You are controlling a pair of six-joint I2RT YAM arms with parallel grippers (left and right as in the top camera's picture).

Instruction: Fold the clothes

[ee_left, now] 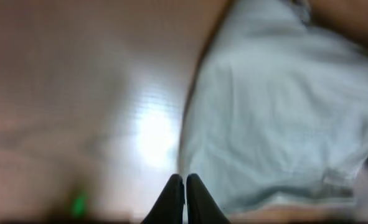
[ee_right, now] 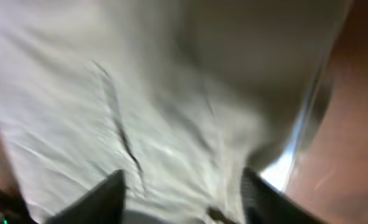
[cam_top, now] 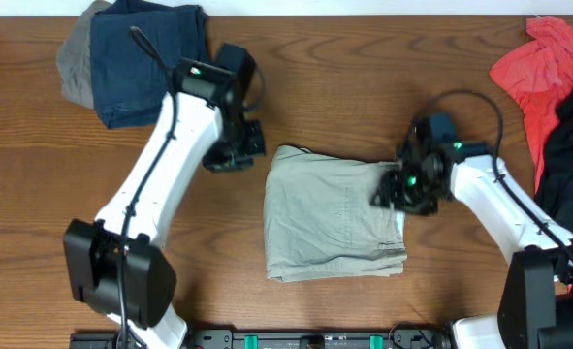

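Observation:
The clothes, a pair of pale khaki-grey shorts (cam_top: pixel 333 213), lie folded into a rough rectangle at the table's middle. My right gripper (cam_top: pixel 391 190) hovers over their right edge with its fingers spread wide; in the right wrist view the pale cloth (ee_right: pixel 171 106) fills the space under the open gripper (ee_right: pixel 184 186), blurred, with nothing pinched. My left gripper (cam_top: pixel 236 155) hangs just left of the shorts' top left corner. In the left wrist view its gripper (ee_left: pixel 185 186) is shut and empty, with the shorts (ee_left: pixel 277 118) beyond to the right.
A dark navy folded garment (cam_top: pixel 136 53) on grey cloth lies at the back left. A red shirt (cam_top: pixel 538 73) and black clothing (cam_top: pixel 572 145) sit at the right edge. Bare wood (cam_top: pixel 334 78) surrounds the shorts.

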